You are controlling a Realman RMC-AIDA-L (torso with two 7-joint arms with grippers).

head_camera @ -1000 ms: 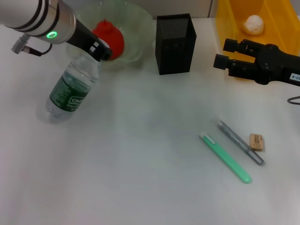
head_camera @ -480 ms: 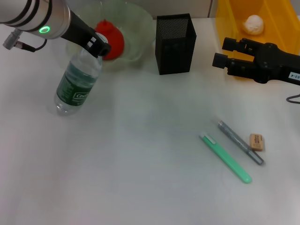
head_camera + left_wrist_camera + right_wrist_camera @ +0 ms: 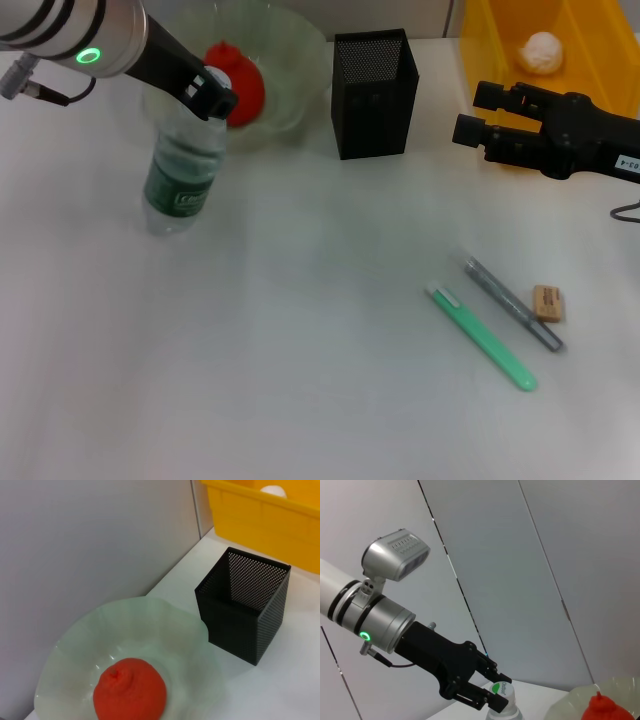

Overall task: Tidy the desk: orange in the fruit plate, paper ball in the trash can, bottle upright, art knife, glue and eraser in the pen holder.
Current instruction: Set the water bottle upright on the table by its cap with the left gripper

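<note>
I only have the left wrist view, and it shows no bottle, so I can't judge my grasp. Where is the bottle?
Observer: The left tool is shut on the bottle at its cap, in front of the plate.
Operator: Upright?
Observer: Nearly; it leans a little, and its base seems to rest on the desk.
Operator: What's left out?
Observer: The eraser, a grey stick and a green stick lie together on the desk. The right tool hangs by the trash can.
</note>
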